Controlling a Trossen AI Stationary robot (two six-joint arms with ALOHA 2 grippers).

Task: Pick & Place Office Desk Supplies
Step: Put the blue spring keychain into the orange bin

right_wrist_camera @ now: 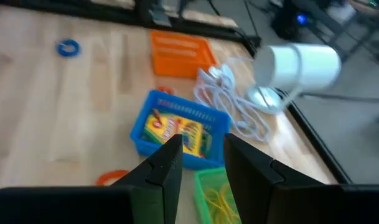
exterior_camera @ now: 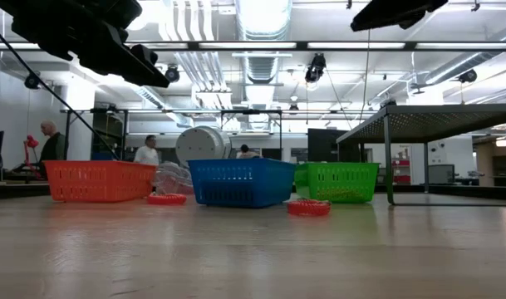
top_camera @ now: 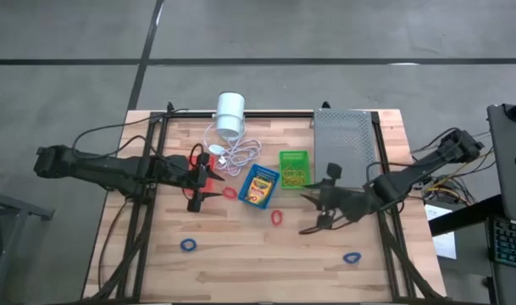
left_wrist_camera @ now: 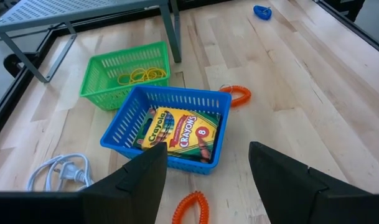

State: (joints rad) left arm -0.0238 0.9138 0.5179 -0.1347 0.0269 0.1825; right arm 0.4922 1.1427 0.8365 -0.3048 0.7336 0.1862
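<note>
- while the crayon box [left_wrist_camera: 178, 132] lies in the blue basket [left_wrist_camera: 167, 126], the left gripper [left_wrist_camera: 206, 177] hovers just left, fingers spread and empty.
- right gripper [right_wrist_camera: 200, 163] fingers part-spread, grasping nothing, near the green basket [top_camera: 294, 168].

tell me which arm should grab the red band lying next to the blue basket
Left, probably. The left gripper hangs open just beside that red band; the right gripper sits farther off, past the blue basket.

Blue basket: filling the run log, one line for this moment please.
blue basket: holds crayon box | green basket: yellow bands inside | left hand: open, empty, above table | right hand: empty, hovering
</note>
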